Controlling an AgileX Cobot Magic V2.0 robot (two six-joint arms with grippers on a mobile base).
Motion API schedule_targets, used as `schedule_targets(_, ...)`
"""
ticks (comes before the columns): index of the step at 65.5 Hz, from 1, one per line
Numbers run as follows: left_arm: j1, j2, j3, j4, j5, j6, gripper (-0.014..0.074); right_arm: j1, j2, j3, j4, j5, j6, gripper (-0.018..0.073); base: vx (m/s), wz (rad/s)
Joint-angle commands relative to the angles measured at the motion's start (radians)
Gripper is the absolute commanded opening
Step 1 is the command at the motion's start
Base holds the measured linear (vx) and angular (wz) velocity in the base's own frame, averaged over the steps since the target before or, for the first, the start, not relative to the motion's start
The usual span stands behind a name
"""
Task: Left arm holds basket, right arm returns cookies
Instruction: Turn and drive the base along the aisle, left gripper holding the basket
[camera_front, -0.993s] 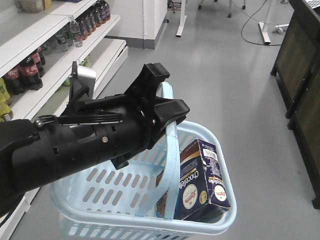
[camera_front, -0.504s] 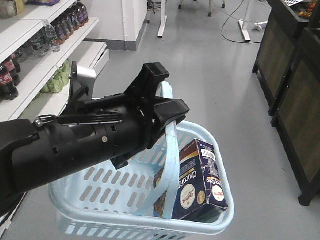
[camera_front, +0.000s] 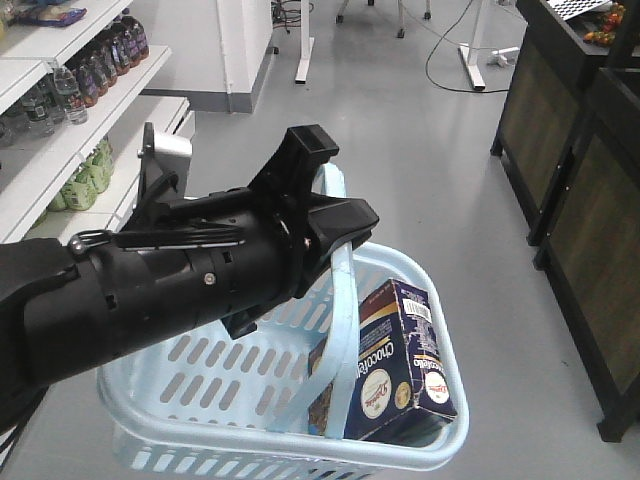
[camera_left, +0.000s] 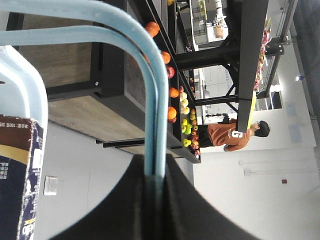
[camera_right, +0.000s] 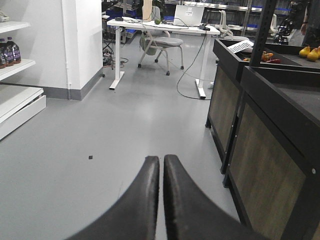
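Since the cookies (camera_front: 395, 365) stand on end in the basket (camera_front: 200, 385), the reach for them would probably have to come from above. The box leans against the right-hand wall in the front view, its long axis near upright and tipped a little, its top poking above the rim. The left arm (camera_front: 180, 290) fills the left of that view, and the left gripper (camera_left: 154, 185) is clamped on the hoop handle (camera_front: 345, 330), which the wrist camera shows pinched between the dark fingers. That gripper is the nearer one to the box, but it is taken up with carrying.

The right gripper (camera_right: 161, 185) has its fingers pressed together with nothing between them, and it points over bare grey floor (camera_right: 100, 150). Its camera shows neither basket nor box – so which way the cookies lie from it cannot be read, only that it is well apart from them.

The handle rises just beside the box's left face, touching or nearly so, and would block a reach from that side; the right rim looks open. Shelves (camera_front: 60, 170) of bottles (camera_front: 105, 65) run along the left, dark cabinets (camera_front: 560, 160) along the right – both clear of the basket
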Motion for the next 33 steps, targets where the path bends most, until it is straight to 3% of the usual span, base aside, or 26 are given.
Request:
schedule_targets(1, -0.006, -0.037, -0.036, -0.034, 0.018, 0.002, -0.0003, -0.007, -0.013, 0.017, -0.003, -0.071, -0.005, -0.0006, 0.31, -0.04)
schedule_targets(33, -0.006, -0.037, -0.036, -0.034, 0.02, 0.002, -0.0003, -0.007, -0.013, 0.017, -0.003, -0.071, -0.005, -0.0006, 0.35, -0.04)
